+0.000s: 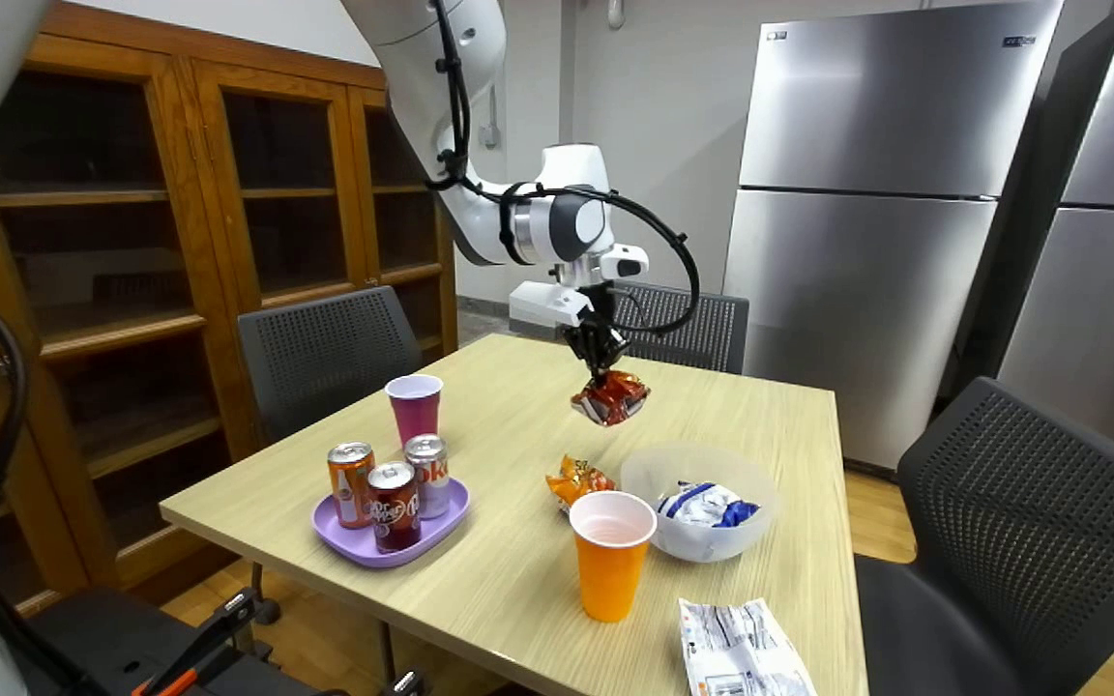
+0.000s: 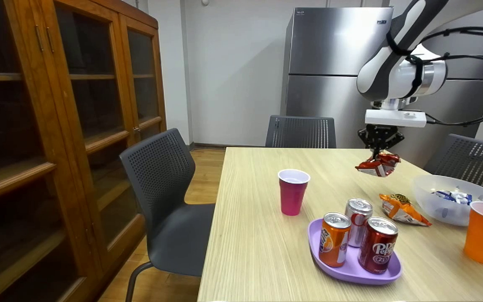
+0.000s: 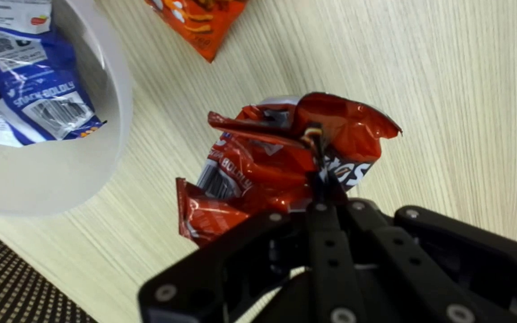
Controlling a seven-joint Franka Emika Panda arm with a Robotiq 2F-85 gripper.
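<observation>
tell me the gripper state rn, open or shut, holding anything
Gripper: closed, holding the red snack bag above the table.

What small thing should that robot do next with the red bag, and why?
I'd probably ease the red bag sideways over the bowl: the gripper holds it above the table, apart from the bowl, where blue-and-white packaging already lies.

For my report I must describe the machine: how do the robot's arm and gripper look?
The arm is white and rounded, with dark panels. A black cable runs along it, tied with black straps. A white box sits near the gripper, which is black and jointed, with slim bars and silver screws.
</observation>
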